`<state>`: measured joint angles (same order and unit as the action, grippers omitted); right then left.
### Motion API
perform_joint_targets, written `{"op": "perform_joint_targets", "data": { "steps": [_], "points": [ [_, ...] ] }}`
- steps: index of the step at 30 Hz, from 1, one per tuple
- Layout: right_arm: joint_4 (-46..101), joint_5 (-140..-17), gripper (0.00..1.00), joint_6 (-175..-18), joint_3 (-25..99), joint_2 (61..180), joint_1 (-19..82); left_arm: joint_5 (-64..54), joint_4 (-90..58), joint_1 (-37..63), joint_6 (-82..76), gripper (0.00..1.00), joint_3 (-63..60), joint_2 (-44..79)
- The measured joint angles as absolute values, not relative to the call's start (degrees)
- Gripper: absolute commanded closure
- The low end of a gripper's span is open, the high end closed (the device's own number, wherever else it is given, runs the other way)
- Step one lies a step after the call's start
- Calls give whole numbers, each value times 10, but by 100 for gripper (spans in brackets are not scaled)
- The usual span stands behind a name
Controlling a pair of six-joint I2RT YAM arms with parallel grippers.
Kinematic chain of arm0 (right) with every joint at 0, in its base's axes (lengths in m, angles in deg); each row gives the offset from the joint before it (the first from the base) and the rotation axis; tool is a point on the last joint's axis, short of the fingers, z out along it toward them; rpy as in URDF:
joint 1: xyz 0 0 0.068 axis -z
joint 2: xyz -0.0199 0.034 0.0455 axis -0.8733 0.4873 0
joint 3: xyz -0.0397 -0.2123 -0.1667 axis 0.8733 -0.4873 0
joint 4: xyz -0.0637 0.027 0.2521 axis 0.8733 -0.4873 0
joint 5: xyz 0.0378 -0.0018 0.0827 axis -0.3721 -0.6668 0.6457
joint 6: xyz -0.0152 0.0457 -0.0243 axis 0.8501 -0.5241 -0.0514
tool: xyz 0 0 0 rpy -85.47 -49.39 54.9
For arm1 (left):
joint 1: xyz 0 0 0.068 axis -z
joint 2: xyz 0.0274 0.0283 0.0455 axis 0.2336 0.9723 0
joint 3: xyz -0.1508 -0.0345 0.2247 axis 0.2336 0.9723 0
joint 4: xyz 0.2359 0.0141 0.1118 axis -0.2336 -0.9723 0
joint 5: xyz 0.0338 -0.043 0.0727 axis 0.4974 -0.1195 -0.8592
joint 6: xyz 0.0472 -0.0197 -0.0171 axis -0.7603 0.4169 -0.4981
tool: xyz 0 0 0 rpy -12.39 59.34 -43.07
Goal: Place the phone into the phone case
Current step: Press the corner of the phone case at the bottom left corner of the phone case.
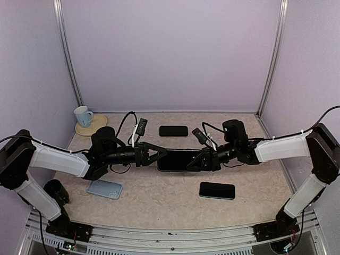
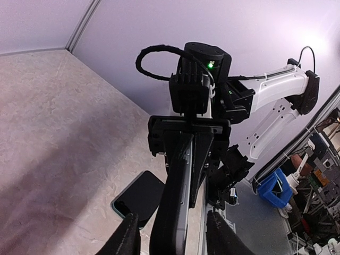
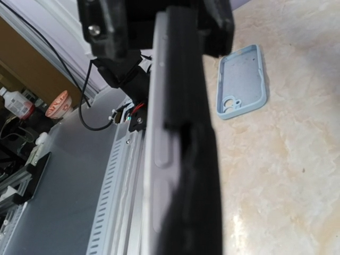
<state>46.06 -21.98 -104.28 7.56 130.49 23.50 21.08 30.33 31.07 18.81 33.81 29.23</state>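
A silver-edged phone (image 1: 178,160) with a black case (image 2: 172,212) against one face hangs above the table's middle, between both grippers. My right gripper (image 1: 200,161) is shut on its right end; in the left wrist view the gripper (image 2: 188,127) clamps the far end. My left gripper (image 1: 161,155) is at the left end, open. Its fingers (image 2: 126,236) stand either side of the phone with gaps. In the right wrist view the phone's silver edge (image 3: 159,159) and the black case (image 3: 196,186) run down the middle, and my own fingers are hidden.
A light blue empty case (image 1: 104,188) lies at the front left and shows in the right wrist view (image 3: 243,81). A black phone (image 1: 173,130) lies at the back, and a teal-edged one (image 1: 217,190) at the front right. A mug (image 1: 82,116) stands on a coaster at the back left.
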Motion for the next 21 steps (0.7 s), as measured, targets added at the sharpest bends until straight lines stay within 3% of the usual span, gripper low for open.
{"op": "perform_joint_targets", "data": {
  "steps": [7,9,17,21],
  "points": [
    [455,-224,100,-1040,76,1305,235,214,305,311,190,100,338,300],
    [455,-218,100,-1041,76,1305,235,222,310,311,188,100,338,300],
    [466,-218,46,-1039,76,1302,235,221,310,312,186,100,341,300],
    [475,-217,31,-1039,76,1293,235,219,304,313,184,100,351,299]
  ]
}}
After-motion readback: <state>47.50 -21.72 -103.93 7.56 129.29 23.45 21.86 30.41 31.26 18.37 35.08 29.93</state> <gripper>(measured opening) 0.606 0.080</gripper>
